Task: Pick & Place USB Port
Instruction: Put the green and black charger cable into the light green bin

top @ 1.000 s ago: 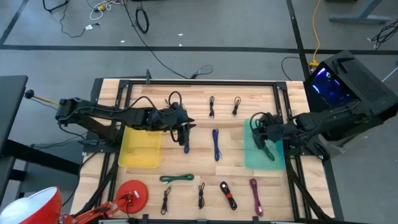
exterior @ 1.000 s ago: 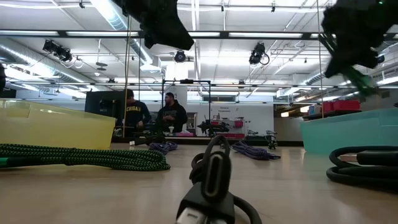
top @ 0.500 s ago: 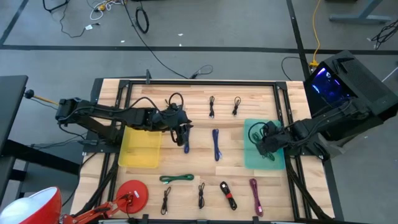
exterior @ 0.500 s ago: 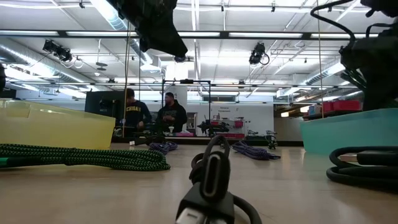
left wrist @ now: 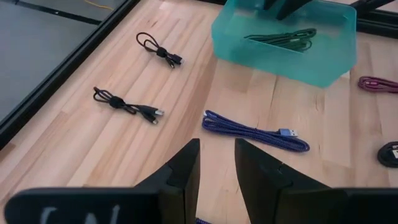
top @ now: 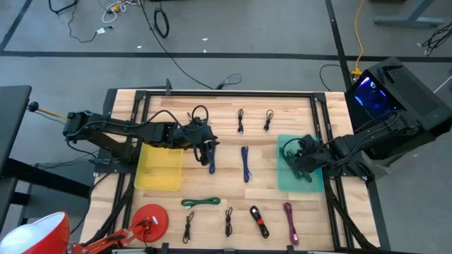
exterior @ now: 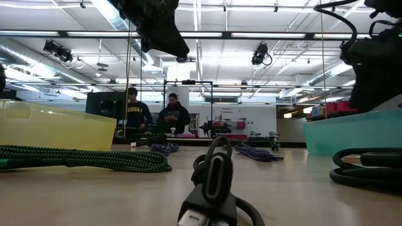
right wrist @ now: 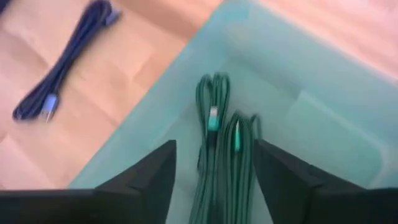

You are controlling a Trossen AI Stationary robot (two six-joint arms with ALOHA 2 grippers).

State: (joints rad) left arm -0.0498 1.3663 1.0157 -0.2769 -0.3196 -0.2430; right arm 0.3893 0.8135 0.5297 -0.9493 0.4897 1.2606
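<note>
A green USB cable (right wrist: 219, 149) lies coiled on the floor of the teal bin (top: 285, 180) at the table's right. My right gripper (right wrist: 214, 169) hovers open just above it, one finger on each side, touching nothing. In the high view this gripper (top: 299, 161) is over the bin's middle. My left gripper (top: 210, 150) hangs well above the table's middle, next to the yellow bin (top: 159, 169). Its fingers (left wrist: 217, 155) stand a narrow gap apart with nothing between them. A short blue cable (top: 211, 167) lies on the wood beneath it.
A long blue-purple cable (top: 245, 164) lies between the two arms. Three small black cables (top: 240, 121) lie at the far side. Near the front edge lie a green cable (top: 201, 202), several black ones (top: 228, 222), a magenta one (top: 289, 222) and a red disc (top: 152, 220).
My right gripper has gone down into the teal bin and a little toward the near right, carrying the green cable that hung below it. It has let go of the cable, which now lies on the bin's floor.
</note>
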